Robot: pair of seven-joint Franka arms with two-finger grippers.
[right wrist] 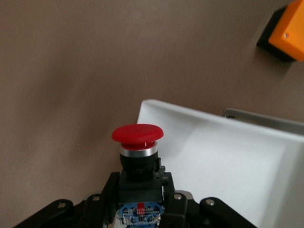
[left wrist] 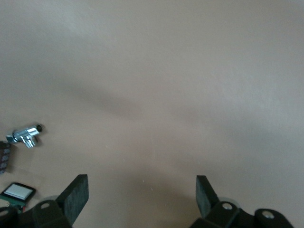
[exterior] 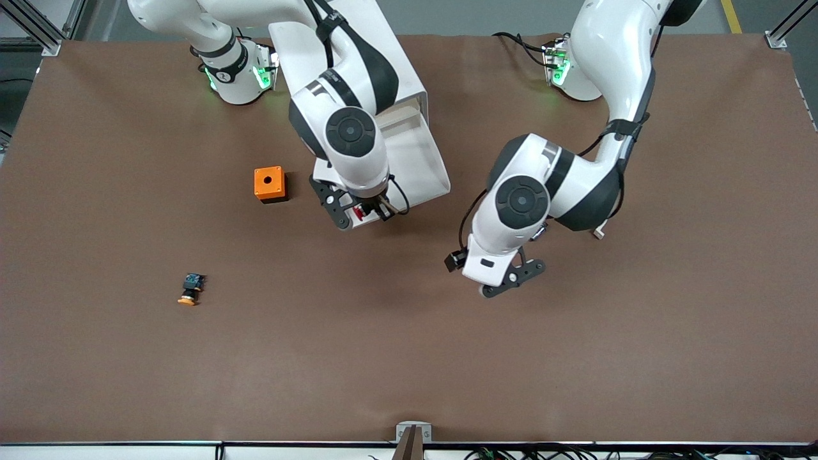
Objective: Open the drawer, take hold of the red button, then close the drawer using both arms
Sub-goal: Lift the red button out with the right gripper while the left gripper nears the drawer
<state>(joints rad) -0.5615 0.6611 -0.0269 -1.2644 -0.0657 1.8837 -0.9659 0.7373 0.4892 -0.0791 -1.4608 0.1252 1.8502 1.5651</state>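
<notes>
In the front view, the drawer stands pulled out of the cabinet, and the right gripper hangs over its front corner with the button showing as a speck of red between the fingers. The left gripper is moving over bare table toward the left arm's end, nearer the camera than the drawer. An orange cube and a yellow-capped button lie on the table toward the right arm's end. In the left wrist view, the left gripper is spread wide over bare table, holding nothing. In the right wrist view, the right gripper pinches the button by its black body, red cap outward, just over the drawer rim. The step in hand seems to be carrying the button clear: lift it straight, keep the pinch firm, and clear the rim before the drawer is pushed shut.
</notes>
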